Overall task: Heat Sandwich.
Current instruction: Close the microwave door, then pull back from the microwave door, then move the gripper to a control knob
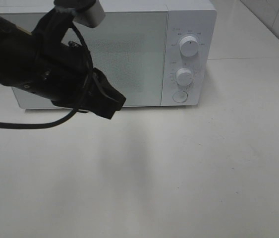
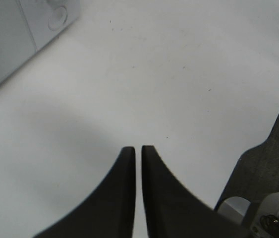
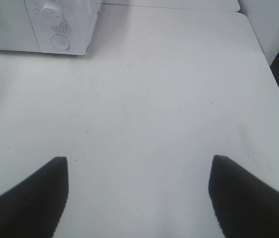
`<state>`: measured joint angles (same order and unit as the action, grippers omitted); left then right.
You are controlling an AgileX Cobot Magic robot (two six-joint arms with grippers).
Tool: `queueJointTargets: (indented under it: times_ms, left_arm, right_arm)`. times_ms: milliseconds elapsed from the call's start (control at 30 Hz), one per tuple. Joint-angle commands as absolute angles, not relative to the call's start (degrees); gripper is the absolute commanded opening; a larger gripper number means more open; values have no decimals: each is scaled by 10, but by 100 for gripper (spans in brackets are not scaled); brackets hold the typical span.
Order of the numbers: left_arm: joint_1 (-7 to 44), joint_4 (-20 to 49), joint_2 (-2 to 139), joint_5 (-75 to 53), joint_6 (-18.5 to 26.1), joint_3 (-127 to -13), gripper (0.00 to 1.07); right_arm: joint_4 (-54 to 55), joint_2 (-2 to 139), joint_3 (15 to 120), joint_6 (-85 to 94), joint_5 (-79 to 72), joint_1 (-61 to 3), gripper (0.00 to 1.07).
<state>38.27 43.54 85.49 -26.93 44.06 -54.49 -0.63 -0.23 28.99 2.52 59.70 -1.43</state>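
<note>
The sandwich and its pink plate are out of view in every frame. A white microwave (image 1: pixel 129 54) stands at the back of the white table with its door closed. My left gripper (image 1: pixel 113 105) is shut and empty, held above the table in front of the microwave door; in the left wrist view its fingertips (image 2: pixel 138 148) nearly touch. My right gripper (image 3: pixel 138 161) is open and empty above bare table, right of the microwave; it does not show in the exterior high view.
The microwave has two knobs, upper (image 1: pixel 189 45) and lower (image 1: pixel 184 76), and a round button (image 1: pixel 180 96) on its right panel. The white table (image 1: pixel 179 168) stretches in front. A second table surface lies behind at the right (image 1: pixel 248 29).
</note>
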Motion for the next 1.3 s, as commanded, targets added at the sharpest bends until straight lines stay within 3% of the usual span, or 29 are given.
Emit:
queueJointTargets:
  times_ms: [33, 67, 100, 167, 200, 233, 267, 533, 567, 800, 933, 1133, 1300]
  left_arm:
    - [348, 407, 841, -327, 370, -544, 28]
    - [348, 407, 841, -327, 370, -544, 28]
    - [327, 398, 832, -358, 345, -544, 48]
    - [309, 387, 823, -380, 316, -544, 67]
    - [309, 387, 823, -380, 316, -544, 67]
    - [299, 379, 816, -392, 297, -544, 74]
    - [282, 354, 804, -411, 258, -544, 78]
    - [237, 229, 755, -481, 156, -544, 77]
    - [226, 187, 739, -502, 132, -544, 77]
    - [180, 60, 689, -567, 66, -544, 76]
    - [135, 18, 662, -591, 61, -543, 76]
    - [41, 9, 590, -603, 63, -515, 76]
    - [7, 13, 528, -605, 58, -489, 76]
  right_arm:
    - [-9, -18, 289, 25, 593, -17, 75]
    - [-9, -18, 289, 25, 593, -17, 75]
    - [-9, -18, 289, 25, 593, -17, 75]
    - [-9, -18, 289, 25, 593, -17, 75]
    - [-9, -18, 289, 25, 593, -17, 75]
    - [-9, -18, 289, 25, 593, -17, 75]
    - [-9, -18, 289, 25, 593, -17, 75]
    - [-9, -18, 289, 25, 593, -17, 75]
    - [-9, -18, 289, 25, 593, -17, 75]
    - [-9, -18, 289, 25, 593, -17, 75]
    - [-9, -18, 289, 25, 593, -17, 75]
    - [-9, -18, 289, 25, 593, -17, 75]
    - [-9, -18, 289, 25, 593, -17, 75]
